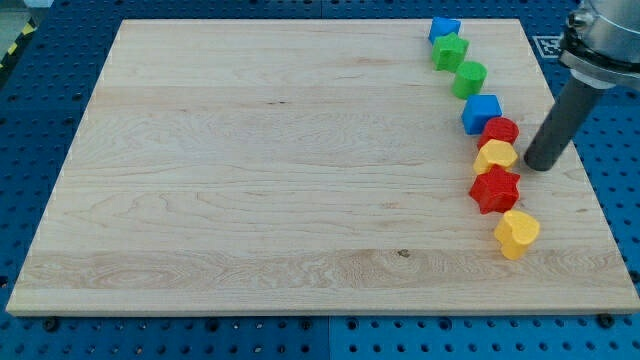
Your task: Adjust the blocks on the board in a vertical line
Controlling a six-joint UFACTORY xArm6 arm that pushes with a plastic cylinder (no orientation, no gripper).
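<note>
**Q:** Nearest the camera, what is there?

**R:** Wood. The near edge of a pale wooden board runs across the bottom of the view, resting on a blue perforated table. The closest block is a yellow heart, near the board's right side.

**Q:** Where are the other blocks?

**R:** 8 blocks in all form a ragged column along the right side, leaning leftward as it goes farther away. Just beyond the yellow heart is a red star. Next comes a yellow rounded block, touching a red rounded block behind it. Farther still sits a blue block, then a green cylinder, then a green star. Farthest is a second blue block, almost at the far edge. Neighbours sit touching or nearly touching.

**Q:** And the robot?

**R:** It has no fingers to open or close, only a straight dark rod coming down from a grey metal mount at the upper right. My tip rests on the board to the right of the column, level with the yellow rounded block and close beside it. A narrow strip of wood shows between them, so they appear apart.

**Q:** Anything else on the board?

**R:** Only a small dark knot in the wood, near the front, left of the yellow heart.
</note>
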